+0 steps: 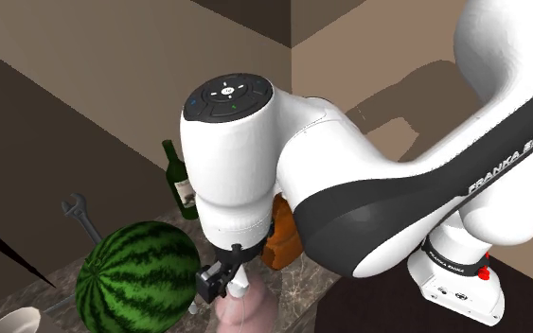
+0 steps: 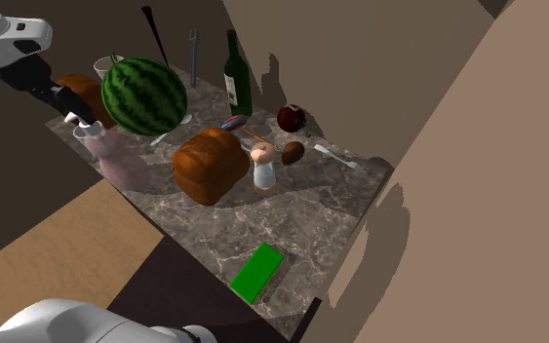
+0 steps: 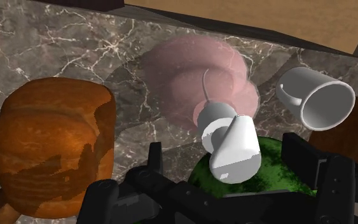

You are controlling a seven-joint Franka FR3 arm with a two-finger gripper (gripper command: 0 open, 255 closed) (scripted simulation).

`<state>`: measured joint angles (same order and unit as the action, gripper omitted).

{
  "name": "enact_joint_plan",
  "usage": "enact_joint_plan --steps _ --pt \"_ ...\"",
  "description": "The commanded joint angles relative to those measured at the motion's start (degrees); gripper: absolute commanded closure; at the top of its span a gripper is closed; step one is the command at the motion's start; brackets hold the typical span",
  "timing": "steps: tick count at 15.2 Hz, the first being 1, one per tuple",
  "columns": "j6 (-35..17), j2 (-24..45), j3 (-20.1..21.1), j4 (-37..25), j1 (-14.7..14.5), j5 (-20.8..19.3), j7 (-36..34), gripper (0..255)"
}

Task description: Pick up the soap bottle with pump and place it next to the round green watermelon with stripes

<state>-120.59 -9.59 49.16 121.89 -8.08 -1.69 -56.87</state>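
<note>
The soap bottle [image 2: 118, 158] is pale pink and see-through with a white pump [image 2: 92, 129]. It stands upright on the marble counter [image 2: 301, 209], near the counter's edge and close beside the striped green watermelon [image 2: 143, 95]. My black gripper [image 2: 72, 109] hangs just over the pump. In the wrist view the gripper [image 3: 225, 147] is open: its fingers [image 3: 155, 159] stand wide on either side of the pump [image 3: 234, 143] without touching it, above the bottle [image 3: 196, 76] and the watermelon [image 3: 269, 168]. The shoulder view has the gripper [image 1: 224, 282] above the bottle [image 1: 247, 312], right of the watermelon [image 1: 139, 277].
A bread loaf [image 2: 209, 164] sits on the bottle's other side, with a small shaker [image 2: 263, 166] beyond it. A wine bottle [image 2: 238, 78], wrench [image 2: 193, 49], white mug [image 2: 104, 68], apple [image 2: 292, 117] and fork [image 2: 335, 156] lie further back. A green flat block [image 2: 257, 271] lies near the counter's front.
</note>
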Motion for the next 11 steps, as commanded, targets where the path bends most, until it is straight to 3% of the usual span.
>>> enact_joint_plan --steps 1,3,11 --pt "2.9 -1.4 -0.5 -2.0 -0.3 1.2 0.9 0" --pt "6.3 -2.8 -1.2 -4.4 -0.6 2.3 1.8 0" --pt "6.3 -2.8 -1.2 -4.4 -0.6 2.3 1.8 0"
